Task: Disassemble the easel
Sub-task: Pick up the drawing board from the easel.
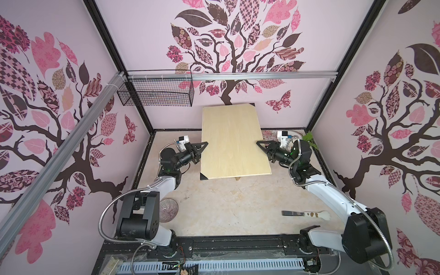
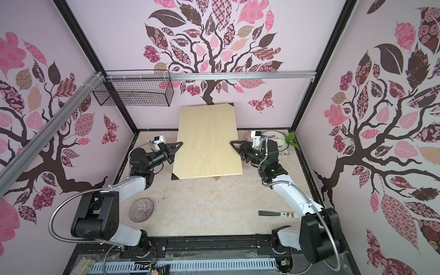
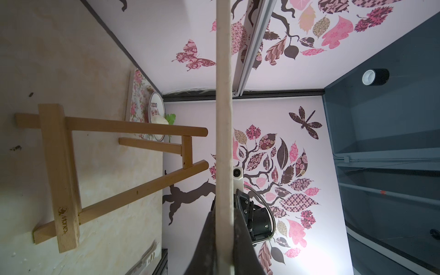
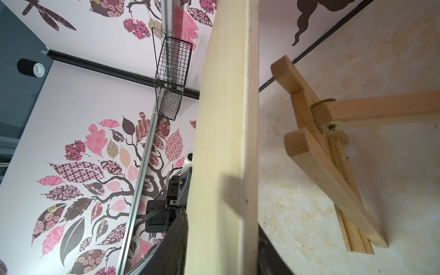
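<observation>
The easel (image 3: 66, 166) of honey-coloured slats stands upright on the table, its hinged leg (image 4: 381, 107) folded out. In both top views a large pale board (image 1: 234, 140) (image 2: 207, 142) with black corners covers it, and only a tip (image 1: 238, 178) shows. The board hangs above the table between both grippers. My left gripper (image 1: 205, 144) (image 3: 223, 214) is shut on the board's left edge. My right gripper (image 1: 258, 142) (image 4: 222, 219) is at the right edge, its fingers set wider than the board is thick, open around it.
A round patterned dish (image 1: 167, 210) lies front left, beside the left arm. A flat white-handled tool (image 1: 307, 214) lies front right. A floral tray (image 2: 283, 147) with a green plant sits at the back right. A wire basket (image 1: 157, 90) hangs on the back wall.
</observation>
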Controlling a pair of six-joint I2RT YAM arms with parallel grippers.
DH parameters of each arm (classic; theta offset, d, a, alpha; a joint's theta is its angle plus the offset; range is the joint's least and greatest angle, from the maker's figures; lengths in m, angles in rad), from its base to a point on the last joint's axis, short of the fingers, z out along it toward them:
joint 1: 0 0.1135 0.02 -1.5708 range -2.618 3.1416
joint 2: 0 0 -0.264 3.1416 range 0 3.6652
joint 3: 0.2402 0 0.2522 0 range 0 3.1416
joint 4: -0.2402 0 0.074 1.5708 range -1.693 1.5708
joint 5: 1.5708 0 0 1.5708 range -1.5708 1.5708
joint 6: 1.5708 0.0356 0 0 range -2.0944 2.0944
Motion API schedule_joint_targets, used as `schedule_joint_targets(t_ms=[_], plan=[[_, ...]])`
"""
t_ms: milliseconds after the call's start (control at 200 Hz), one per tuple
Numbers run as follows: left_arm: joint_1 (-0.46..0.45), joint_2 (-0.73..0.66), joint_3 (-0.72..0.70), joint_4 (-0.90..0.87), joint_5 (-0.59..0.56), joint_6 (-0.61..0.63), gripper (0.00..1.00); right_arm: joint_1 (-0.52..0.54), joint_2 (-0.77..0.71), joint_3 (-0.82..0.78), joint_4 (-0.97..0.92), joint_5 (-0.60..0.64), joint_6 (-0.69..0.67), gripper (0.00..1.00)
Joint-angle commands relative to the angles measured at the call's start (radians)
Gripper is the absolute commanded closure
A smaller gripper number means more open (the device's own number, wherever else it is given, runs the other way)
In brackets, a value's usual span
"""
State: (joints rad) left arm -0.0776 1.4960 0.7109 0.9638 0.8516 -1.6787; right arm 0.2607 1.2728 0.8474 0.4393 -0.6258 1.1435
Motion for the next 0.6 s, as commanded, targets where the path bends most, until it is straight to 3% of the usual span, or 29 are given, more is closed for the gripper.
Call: schedule_joint_targets(t_ms=[0,155,595], plan=[[0.013,-0.082,-0.019,0.196,-0.039,-0.033,1.00,0.008,0.007,0.078,0.102,-0.034,-0.019,0.52],[0.026,-0.113,-0.028,0.196,-0.082,-0.054,1.00,0.008,0.002,0.104,0.004,-0.018,-0.092,0.43],[0.068,-0.243,-0.073,0.135,-0.217,-0.064,1.00,0.008,0.002,0.167,-0.117,0.023,-0.175,0.27]])
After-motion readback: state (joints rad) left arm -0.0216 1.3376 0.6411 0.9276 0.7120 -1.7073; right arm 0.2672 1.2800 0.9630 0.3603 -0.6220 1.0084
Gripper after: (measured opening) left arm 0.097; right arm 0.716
